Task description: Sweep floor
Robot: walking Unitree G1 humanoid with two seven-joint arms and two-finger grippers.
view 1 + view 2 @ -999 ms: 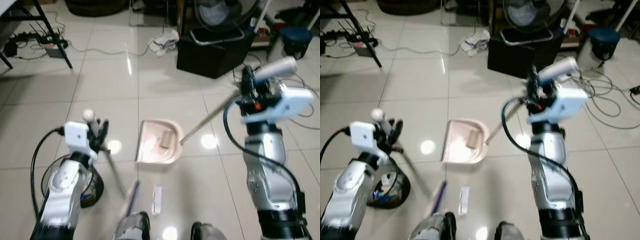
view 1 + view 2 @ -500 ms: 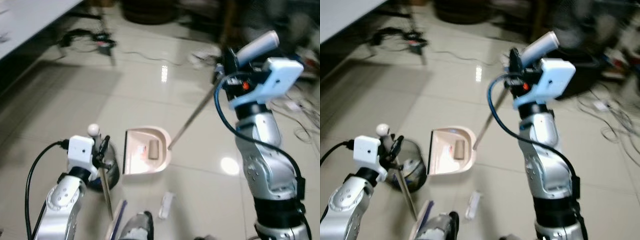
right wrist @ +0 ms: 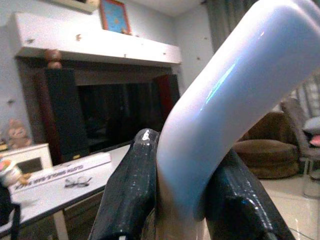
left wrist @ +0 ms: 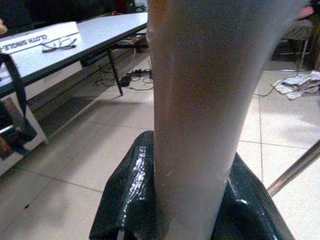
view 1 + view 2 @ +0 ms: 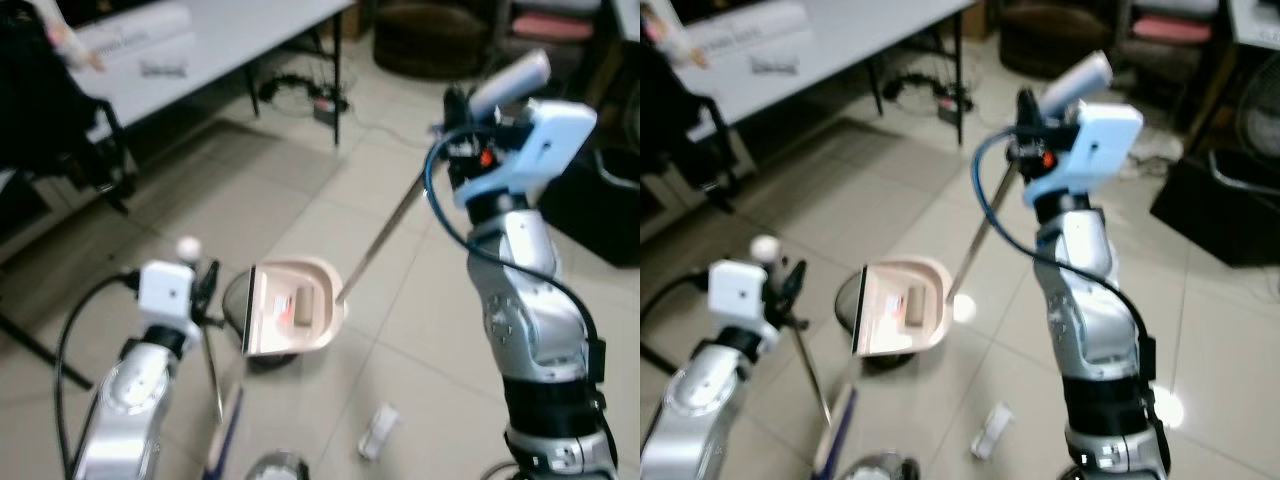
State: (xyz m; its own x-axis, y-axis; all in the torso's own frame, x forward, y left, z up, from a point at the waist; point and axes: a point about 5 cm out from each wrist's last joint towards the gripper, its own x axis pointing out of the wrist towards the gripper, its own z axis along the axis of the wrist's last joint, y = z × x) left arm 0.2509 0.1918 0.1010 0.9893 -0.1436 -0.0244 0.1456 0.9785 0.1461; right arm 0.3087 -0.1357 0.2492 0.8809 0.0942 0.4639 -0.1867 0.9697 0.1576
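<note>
Right wrist view: I see the right claw [image 3: 175, 200] clamped on the pale curved handle [image 3: 225, 90] of the dustpan, one black finger [image 3: 127, 195] pressed to each side of it. In the left eye view that same right claw [image 5: 462, 118] is raised high, and the thin metal pole [image 5: 385, 232] runs from it down to the pink dustpan [image 5: 292, 306]. I take the dustpan as my landmark.

The dustpan sits tilted above a dark round bin [image 5: 240, 300], which shows at its left edge and beneath it. A small pale item [image 5: 303, 303] lies inside the pan.

The left claw [image 5: 790, 290] is just left of the dustpan, its fingers closed around the upper end of the broom stick [image 5: 812, 375]; the left wrist view confirms a pale shaft [image 4: 195, 115] gripped between black fingers [image 4: 125, 200]. The broom head [image 5: 835, 435] rests low on the tiled floor [image 5: 300, 190], in front of the dustpan on the robot's side.

A small white crumpled piece [image 5: 376, 432] lies on the floor, near the robot and to the right of the dustpan. A white counter [image 5: 210, 30] stands well beyond the dustpan, to the left.
</note>
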